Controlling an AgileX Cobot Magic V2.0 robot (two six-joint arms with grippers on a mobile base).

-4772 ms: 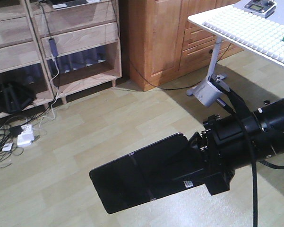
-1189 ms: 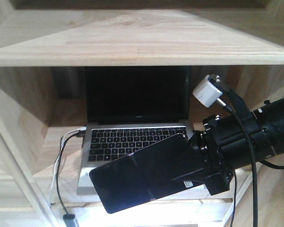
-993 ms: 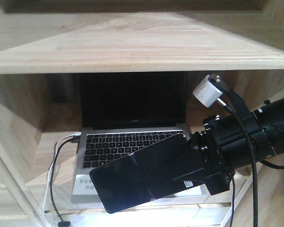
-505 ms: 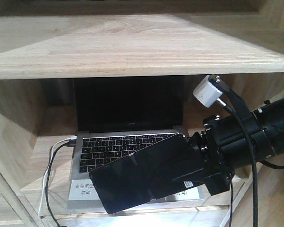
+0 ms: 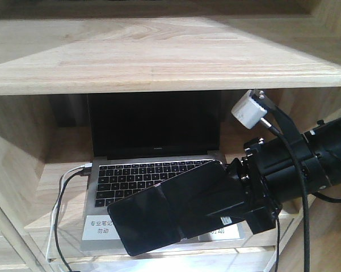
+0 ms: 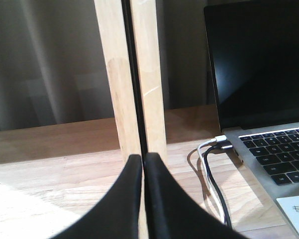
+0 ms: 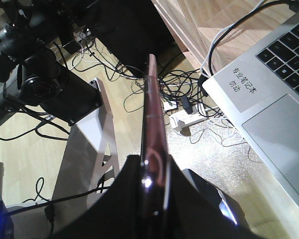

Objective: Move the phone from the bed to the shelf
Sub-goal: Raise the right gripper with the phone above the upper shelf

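Front view 4.8 s back showed floor, an orange-brown cabinet and a white table. It is now filled by a shelf (image 5: 159, 62) compartment holding an open laptop (image 5: 153, 127). The phone (image 5: 170, 212), then seen against the floor, now overlaps the laptop's keyboard. Before the last 1.2 s the laptop slid left and down in frame, more of the top board shows, and a white label (image 5: 99, 225) on the palm rest came into view.

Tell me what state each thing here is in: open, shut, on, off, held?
phone: held in the air, screen dark.
right gripper: shut on the phone.
left gripper: shut, empty.
laptop: open, screen dark, cable plugged in.
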